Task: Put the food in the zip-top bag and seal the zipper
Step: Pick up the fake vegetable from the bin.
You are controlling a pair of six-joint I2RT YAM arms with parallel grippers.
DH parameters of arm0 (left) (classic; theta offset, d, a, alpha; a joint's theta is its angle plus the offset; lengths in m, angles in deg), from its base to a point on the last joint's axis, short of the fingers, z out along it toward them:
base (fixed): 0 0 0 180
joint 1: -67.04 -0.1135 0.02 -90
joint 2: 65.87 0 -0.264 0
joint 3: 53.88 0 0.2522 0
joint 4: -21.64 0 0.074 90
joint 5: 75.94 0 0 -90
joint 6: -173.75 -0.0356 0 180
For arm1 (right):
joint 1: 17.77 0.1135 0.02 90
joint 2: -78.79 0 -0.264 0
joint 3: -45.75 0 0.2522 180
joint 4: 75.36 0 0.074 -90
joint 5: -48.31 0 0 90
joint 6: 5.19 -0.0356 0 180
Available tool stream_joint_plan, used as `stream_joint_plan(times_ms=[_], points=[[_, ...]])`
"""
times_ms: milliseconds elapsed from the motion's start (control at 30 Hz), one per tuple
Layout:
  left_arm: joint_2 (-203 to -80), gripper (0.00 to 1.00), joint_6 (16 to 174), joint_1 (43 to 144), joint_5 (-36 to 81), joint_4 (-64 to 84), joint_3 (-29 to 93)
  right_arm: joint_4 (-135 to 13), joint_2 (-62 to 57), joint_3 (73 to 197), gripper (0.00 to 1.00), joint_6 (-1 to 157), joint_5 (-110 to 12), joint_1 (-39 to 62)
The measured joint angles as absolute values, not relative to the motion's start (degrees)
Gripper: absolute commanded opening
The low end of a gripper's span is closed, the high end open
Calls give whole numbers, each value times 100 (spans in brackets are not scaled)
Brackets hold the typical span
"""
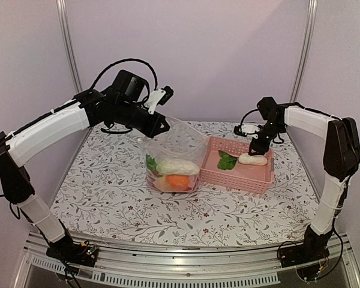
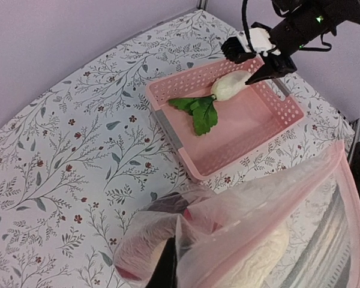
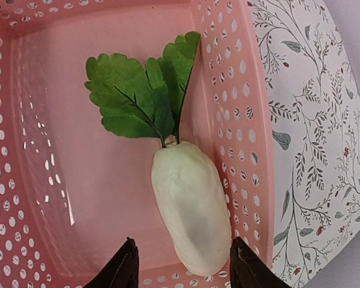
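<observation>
The white radish (image 3: 186, 204) lies in the pink basket (image 1: 234, 179), along its wall on the 3 o'clock side in the right wrist view. There its long axis runs 12 to 6, green leaves toward 12 and blunt root end toward 6. From above, the leaves point toward 9 o'clock. The right pincer (image 3: 183, 267) is released, with a finger on each side of the root end and a gap showing on the 9 o'clock side.

At 9 o'clock of the basket, touching it, the zip-top bag (image 1: 174, 144) stands upright on the floral tabletop (image 1: 108, 192). The left pincer (image 1: 162, 126) is clenched on its upper rim. The pinkish zipper (image 2: 354, 204) curves around the open mouth. Inside lie a white oblong (image 1: 179, 166) and an orange piece (image 1: 177, 180).
</observation>
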State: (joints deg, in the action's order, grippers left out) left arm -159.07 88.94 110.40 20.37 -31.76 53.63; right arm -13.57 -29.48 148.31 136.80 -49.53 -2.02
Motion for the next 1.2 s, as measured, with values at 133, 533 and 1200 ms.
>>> stream_joint_plan(times_ms=[133,533,1200], points=[[-15907,3,8896,11040,2057,-3176,5363,-1447,-3169,14831,51,13802,-4682,-202],[-15824,3,8918,11040,2094,-3176,5302,-1654,-3599,14776,53,13911,-4280,-202],[-15822,3,8979,11037,2161,-3095,5269,-1949,-3733,14582,34,13813,-4092,-115]])
